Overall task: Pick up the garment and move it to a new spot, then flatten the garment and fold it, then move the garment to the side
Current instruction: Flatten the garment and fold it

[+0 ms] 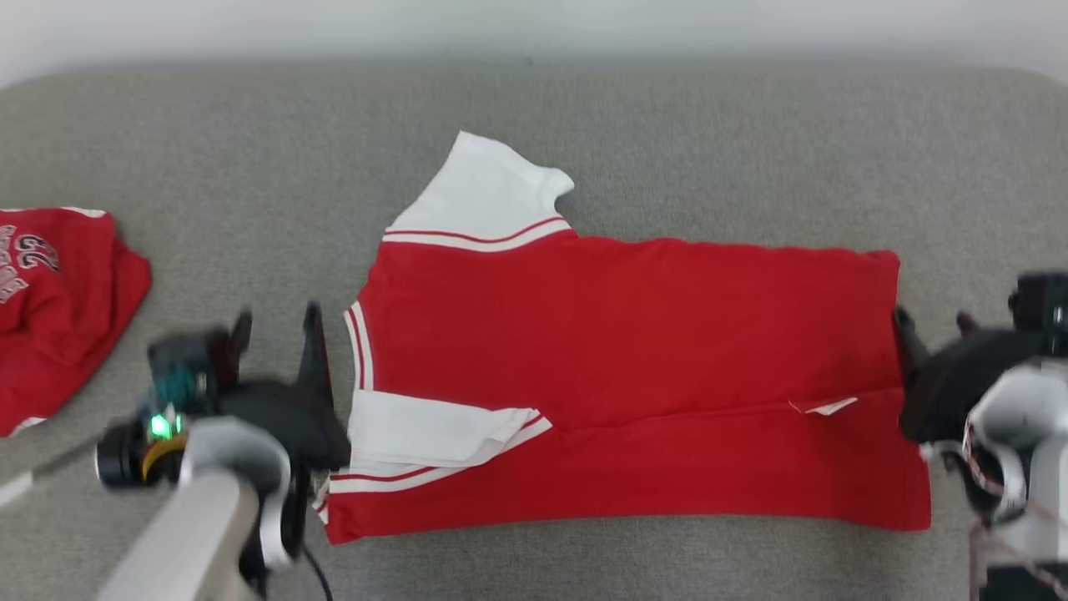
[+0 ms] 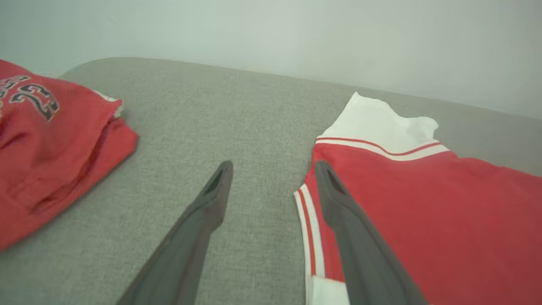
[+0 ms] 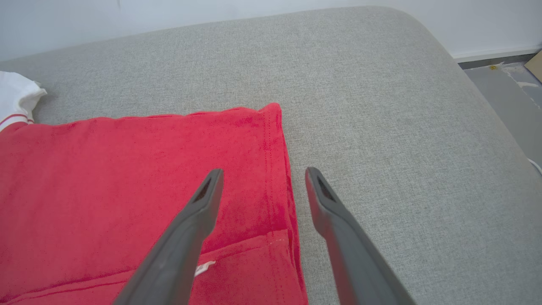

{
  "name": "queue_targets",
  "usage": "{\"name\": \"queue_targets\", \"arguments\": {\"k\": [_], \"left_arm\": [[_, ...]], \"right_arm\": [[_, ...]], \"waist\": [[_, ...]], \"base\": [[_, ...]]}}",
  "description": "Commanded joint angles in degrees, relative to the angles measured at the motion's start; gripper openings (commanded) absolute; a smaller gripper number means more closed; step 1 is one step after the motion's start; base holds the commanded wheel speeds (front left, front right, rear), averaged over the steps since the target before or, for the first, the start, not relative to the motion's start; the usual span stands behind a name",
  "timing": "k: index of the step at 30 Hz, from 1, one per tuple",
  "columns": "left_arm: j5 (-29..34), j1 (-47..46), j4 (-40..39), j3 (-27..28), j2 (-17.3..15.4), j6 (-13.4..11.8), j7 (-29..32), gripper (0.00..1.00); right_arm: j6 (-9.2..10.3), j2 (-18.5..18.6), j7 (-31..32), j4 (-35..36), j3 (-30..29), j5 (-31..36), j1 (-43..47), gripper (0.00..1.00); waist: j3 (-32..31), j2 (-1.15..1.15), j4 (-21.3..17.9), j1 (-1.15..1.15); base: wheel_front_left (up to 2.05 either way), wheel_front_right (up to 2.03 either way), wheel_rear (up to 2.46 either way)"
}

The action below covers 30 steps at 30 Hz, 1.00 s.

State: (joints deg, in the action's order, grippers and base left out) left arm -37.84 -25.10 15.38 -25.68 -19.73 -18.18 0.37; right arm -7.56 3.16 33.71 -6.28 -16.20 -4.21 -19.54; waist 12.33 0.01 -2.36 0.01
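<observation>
Standing over the grey cushion (image 1: 250,142), I see the red shirt (image 1: 634,376) laid out across its middle. Its long axis runs side to side in front of the robot, with the shoulders and white sleeves toward the robot's left and the hem (image 3: 275,161) toward its right. The near long edge looks already turned up over the body. The near sleeve (image 1: 425,430) is tucked in on top, while the far sleeve (image 1: 484,192) sticks out past the far edge. The fold seems part done.

What the next move turns on is that each arm sits at its own end of that long axis. The left gripper (image 1: 278,334) is at the shoulder end, fingers spread apart and holding nothing. In its wrist view one finger lies over the striped trim (image 2: 309,228) and the other over bare cushion, so it straddles the shirt's edge. The right gripper (image 1: 933,325) mirrors it at the hem end, also spread wide and empty, with one finger above red cloth and the other above cushion. Whether any finger touches the cloth I cannot tell.

Neither arm is nearer overall; each has its own short edge right under it. To my eye a pinch at both ends together would suit. The loose far sleeve may flop when the cloth lifts. Another red garment (image 1: 58,309) lies well apart, at the robot's far left.
</observation>
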Motion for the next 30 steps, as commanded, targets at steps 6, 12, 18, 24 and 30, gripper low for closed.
{"name": "queue_targets", "arguments": {"k": [6, 12, 18, 24, 30], "left_arm": [[1.12, -15.03, 4.83, -2.07, 0.30, 5.10, 5.71, 1.00], [2.04, -28.74, 12.57, -3.47, -0.72, 10.27, 10.29, 1.00], [2.05, -37.70, 17.73, -4.29, -1.26, 13.03, 15.45, 1.00], [2.36, -42.37, 21.36, -5.57, -1.39, 14.23, 19.67, 1.00], [2.45, -43.21, 23.98, -7.62, -1.61, 14.45, 25.98, 1.00]], "right_arm": [[0.11, 3.89, 4.23, -6.46, 4.71, -0.63, -12.30, 1.00], [0.11, 5.35, 5.38, -12.57, 12.70, -2.77, -23.73, 1.00], [0.11, 4.69, 3.56, -16.41, 17.18, -5.24, -31.27, 1.00], [0.11, 5.92, 0.96, -19.86, 19.33, -6.39, -34.64, 1.00], [0.11, 6.57, 0.09, -21.74, 20.50, -6.51, -35.51, 1.00]], "waist": [[9.19, -0.01, -3.51, -0.01], [17.18, -0.01, -8.98, -0.01], [23.01, -0.01, -12.90, -0.01], [24.98, -0.01, -13.84, -0.01], [24.99, -0.01, -13.81, -0.01]], "base": [[0.00, 0.00, 0.00], [0.00, 0.00, 0.00], [0.00, 0.00, 0.00], [0.00, 0.00, 0.00], [0.00, 0.00, 0.00]]}}
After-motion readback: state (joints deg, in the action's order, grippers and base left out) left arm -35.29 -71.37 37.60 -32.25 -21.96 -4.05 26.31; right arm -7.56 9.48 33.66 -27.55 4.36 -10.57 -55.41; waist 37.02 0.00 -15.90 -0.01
